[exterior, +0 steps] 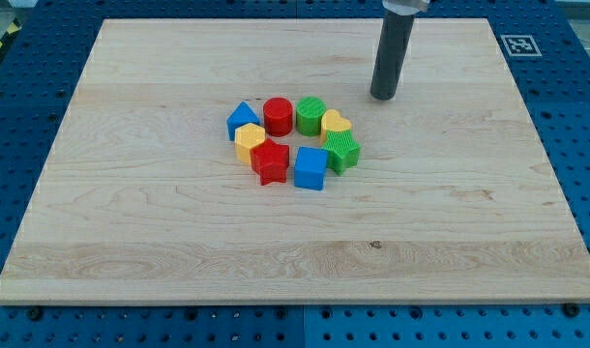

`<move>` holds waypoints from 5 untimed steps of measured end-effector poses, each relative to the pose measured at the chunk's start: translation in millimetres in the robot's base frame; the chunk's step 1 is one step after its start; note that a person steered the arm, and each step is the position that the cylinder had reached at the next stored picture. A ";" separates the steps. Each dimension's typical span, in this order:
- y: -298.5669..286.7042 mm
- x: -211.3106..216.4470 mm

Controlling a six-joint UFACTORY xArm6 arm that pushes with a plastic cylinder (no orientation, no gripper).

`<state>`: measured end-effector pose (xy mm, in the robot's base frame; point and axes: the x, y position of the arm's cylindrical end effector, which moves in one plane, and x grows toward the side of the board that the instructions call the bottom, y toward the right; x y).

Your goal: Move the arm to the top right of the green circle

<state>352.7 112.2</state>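
Note:
The green circle is a short green cylinder at the top of a tight ring of blocks near the board's middle. My tip rests on the board up and to the right of it, apart from it by about two block widths. Around the ring sit a red cylinder, a blue triangle block, a yellow hexagon block, a red star, a blue cube, a green star block and a yellow heart. The tip touches no block.
The wooden board lies on a blue perforated table. A black-and-white marker tag sits just off the board's top right corner.

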 end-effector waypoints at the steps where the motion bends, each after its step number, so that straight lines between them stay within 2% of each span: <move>1: 0.0 -0.2; 2: -20.9 -32.2; 3: -53.3 -46.9; 5: -53.7 -33.4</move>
